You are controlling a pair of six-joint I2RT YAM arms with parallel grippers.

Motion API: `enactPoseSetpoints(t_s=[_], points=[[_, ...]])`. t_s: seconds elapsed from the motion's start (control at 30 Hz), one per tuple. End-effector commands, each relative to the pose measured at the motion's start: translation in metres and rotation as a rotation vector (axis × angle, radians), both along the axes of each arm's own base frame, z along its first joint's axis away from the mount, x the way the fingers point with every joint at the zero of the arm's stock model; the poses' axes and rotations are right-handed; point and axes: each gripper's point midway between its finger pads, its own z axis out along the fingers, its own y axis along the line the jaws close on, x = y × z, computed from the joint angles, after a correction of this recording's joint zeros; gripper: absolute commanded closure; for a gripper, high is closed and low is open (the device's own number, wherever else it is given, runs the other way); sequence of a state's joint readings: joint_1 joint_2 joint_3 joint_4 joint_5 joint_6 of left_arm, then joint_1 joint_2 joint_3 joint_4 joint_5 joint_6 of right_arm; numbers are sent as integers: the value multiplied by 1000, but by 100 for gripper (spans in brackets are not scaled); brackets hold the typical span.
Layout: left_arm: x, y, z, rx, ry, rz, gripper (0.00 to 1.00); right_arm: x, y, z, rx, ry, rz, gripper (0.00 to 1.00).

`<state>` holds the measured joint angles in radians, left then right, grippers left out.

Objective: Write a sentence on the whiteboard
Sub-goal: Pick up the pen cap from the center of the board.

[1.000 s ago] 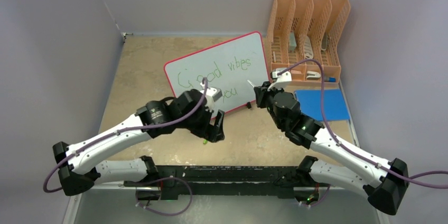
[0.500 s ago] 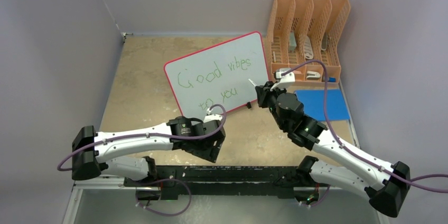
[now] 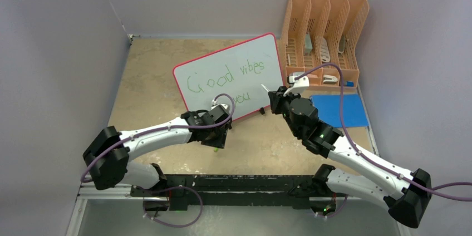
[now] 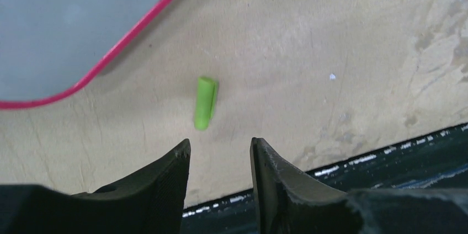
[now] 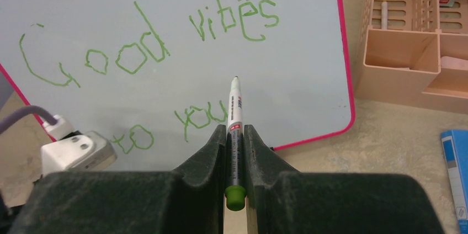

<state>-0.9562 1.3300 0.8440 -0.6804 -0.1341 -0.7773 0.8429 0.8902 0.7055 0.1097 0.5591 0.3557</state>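
The whiteboard (image 3: 234, 74), mid-frame in the overhead view, is showing pale grey-white inside a thin red rim. The sentence (image 5: 149, 52) is running across it in thin green strokes. The marker (image 5: 234, 107) is showing a white barrel and a green end. A lime-green cap (image 4: 205, 102) is lying on the mottled tan table (image 3: 150, 80). At upper right a peach lattice organiser (image 3: 325, 24) is standing above a flat blue rectangle (image 3: 353, 111).

I see the whiteboard (image 3: 250, 52) mid-scene toward the far side. It is a pale grey-white rectangle with rounded corners and a thin red rim, skewed so its left end sits nearer than its right. The sentence (image 5: 149, 52) runs across it in thin, uneven green handwriting: "Good vibes" on the far line, "to you" on the near line.
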Motion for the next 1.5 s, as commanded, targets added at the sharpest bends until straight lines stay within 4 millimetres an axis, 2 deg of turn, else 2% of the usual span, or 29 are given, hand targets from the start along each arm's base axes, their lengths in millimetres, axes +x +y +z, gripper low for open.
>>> enactPoseSetpoints(t_s=[0.0, 0.2, 0.4, 0.83, 1.03, 1.17, 1.23, 1.33, 1.47], points=[[23, -16, -4, -47, -35, -59, 59, 3, -2, 8, 34, -20, -19, 100], [29, -10, -16, 6, -10, -72, 60, 3, -1, 8, 33, -22, -18, 100], [23, -14, -28, 22, 43, -110, 69, 3, -1, 6, 28, -19, -18, 100], [24, -13, -44, 60, 76, -120, 71, 3, -1, 7, 34, -22, -18, 100], [22, -13, -47, 55, 89, -113, 87, 3, -1, 8, 34, -25, -19, 100], [23, -16, -26, 7, 58, -95, 100, 4, -1, 9, 33, -32, -21, 100], [26, -19, -8, -32, 25, -81, 100, 4, -1, 13, 31, -44, -12, 100], [34, -24, 29, -101, -49, -51, 100, 1, 3, 20, 48, -64, 18, 100], [50, -26, 91, -225, -190, 10, 100, -4, 7, 36, 101, -110, 58, 100]])
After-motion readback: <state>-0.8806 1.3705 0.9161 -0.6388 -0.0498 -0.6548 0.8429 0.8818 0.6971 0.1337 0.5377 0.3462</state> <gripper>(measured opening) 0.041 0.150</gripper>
